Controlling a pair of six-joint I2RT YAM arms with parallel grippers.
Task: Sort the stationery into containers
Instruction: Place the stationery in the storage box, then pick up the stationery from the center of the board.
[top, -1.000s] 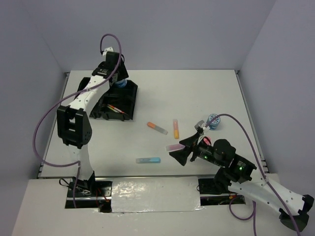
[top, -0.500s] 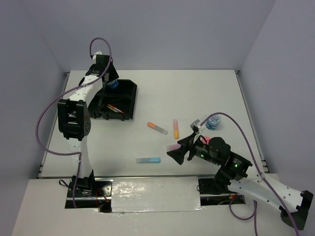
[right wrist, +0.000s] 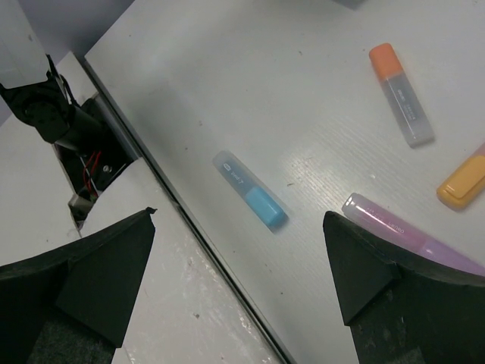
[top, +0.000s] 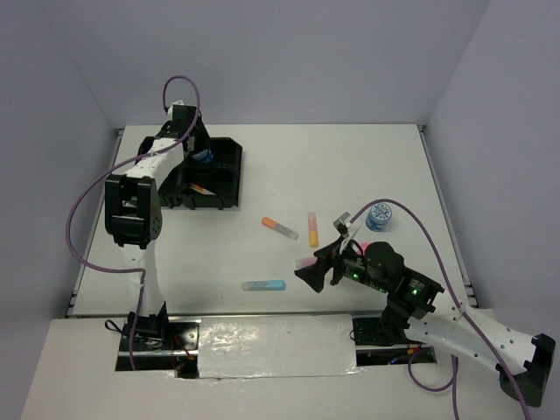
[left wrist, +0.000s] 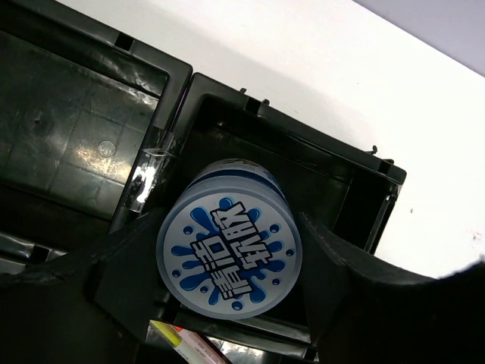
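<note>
While the sorting was only partly done, the overhead view showed the left gripper (top: 199,150) reaching over the far end of the black tray (top: 234,188), which sat at the far left of the table (top: 367,166). Its jaws pinched a blue-and-white tub. Thin pens (top: 203,191) lay in a nearer compartment. The right gripper (top: 317,264) hung spread wide over the purple highlighter (top: 305,262), holding nothing. The orange highlighter (top: 280,227), yellow highlighter (top: 312,229), blue highlighter (top: 263,285) and a second tub lay loose on the table.

From the left wrist, the tub sat printed face up between the two fingers (left wrist: 121,280), above the end compartment, close to the divider on one side. Whether its base had reached the floor could not be told.

From the right wrist, the jaws stood fully apart above the table, with the blue highlighter (right wrist: 250,189) between them and the purple highlighter (right wrist: 409,235) beside one finger.

The step in hand looked like setting the tub down. To do it well, it probably needed lowering level until it rested, kept off the divider. The jaws would then open just enough and lift straight up so neither finger dragged the tub or the tray wall.
</note>
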